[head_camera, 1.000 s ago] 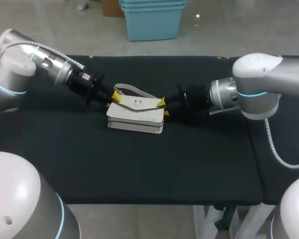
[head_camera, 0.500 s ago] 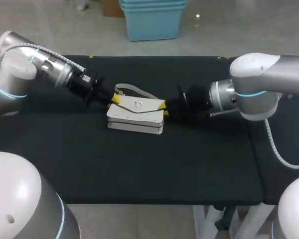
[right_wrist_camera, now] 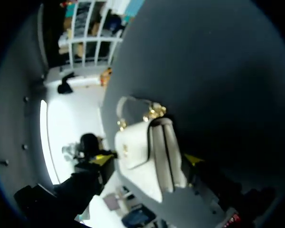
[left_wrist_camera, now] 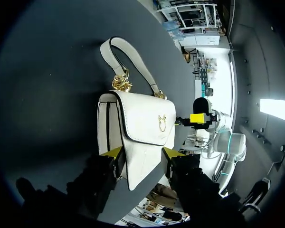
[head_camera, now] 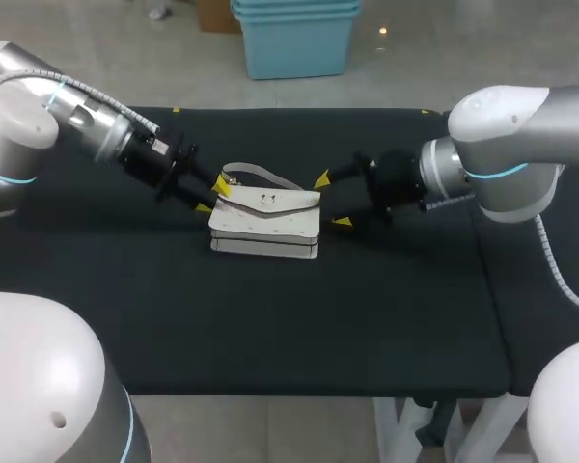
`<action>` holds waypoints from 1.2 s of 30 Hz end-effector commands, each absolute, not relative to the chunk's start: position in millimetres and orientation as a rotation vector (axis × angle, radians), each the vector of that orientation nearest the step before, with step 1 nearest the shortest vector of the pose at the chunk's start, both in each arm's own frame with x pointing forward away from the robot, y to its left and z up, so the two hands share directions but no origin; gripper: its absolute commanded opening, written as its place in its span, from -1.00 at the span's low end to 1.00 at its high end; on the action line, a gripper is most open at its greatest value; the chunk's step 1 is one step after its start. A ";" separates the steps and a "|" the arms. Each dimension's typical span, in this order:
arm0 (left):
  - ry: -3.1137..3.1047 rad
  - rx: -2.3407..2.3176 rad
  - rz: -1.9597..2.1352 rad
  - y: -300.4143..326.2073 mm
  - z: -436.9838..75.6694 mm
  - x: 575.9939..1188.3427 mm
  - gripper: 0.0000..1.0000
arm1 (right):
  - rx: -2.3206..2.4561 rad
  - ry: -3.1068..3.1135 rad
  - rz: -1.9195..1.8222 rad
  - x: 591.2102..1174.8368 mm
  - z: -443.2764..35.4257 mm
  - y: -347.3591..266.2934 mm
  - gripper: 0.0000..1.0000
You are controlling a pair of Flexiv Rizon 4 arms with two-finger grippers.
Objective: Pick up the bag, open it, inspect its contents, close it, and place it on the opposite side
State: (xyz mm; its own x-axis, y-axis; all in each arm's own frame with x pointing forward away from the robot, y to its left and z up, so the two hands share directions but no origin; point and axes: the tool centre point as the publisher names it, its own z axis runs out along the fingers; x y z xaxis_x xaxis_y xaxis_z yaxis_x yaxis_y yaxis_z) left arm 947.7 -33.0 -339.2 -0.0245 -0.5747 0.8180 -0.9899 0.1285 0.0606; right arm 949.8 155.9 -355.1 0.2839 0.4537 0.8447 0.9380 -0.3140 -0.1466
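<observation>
A white handbag (head_camera: 265,222) lies on the black table, flap down with a gold clasp (left_wrist_camera: 161,123), and its strap (head_camera: 261,175) rests behind it. My left gripper (head_camera: 211,196) is at the bag's left end, open. In the left wrist view its fingertips (left_wrist_camera: 113,153) stand close on either side of that end of the bag (left_wrist_camera: 142,128). My right gripper (head_camera: 332,201) is just off the bag's right end and open wide. In the right wrist view the bag (right_wrist_camera: 147,152) lies ahead of this gripper (right_wrist_camera: 147,159), with a gap at each fingertip (right_wrist_camera: 192,159).
The black tabletop (head_camera: 270,318) runs wide to the left, right and front of the bag. Its front edge (head_camera: 299,394) lies well below the bag in the head view. My other arm's gripper (left_wrist_camera: 198,118) shows beyond the bag in the left wrist view.
Both grippers have opened, the right one spreading wide and drawing back a little from the bag's right end. The bag has stayed in place on the table.
</observation>
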 end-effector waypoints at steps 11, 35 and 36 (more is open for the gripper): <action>-1.639 1.630 0.714 -33.8 -355.7 934.4 -0.44 | -2.087 -1.365 -0.809 952.1 -345.3 124.7 1.00; -1.752 1.663 0.648 -28.8 -354.1 936.9 -1.00 | -2.017 -1.577 -0.632 950.4 -338.1 89.5 1.00; -1.752 1.663 0.648 -28.8 -354.1 936.9 -1.00 | -2.017 -1.577 -0.632 950.4 -338.1 89.5 1.00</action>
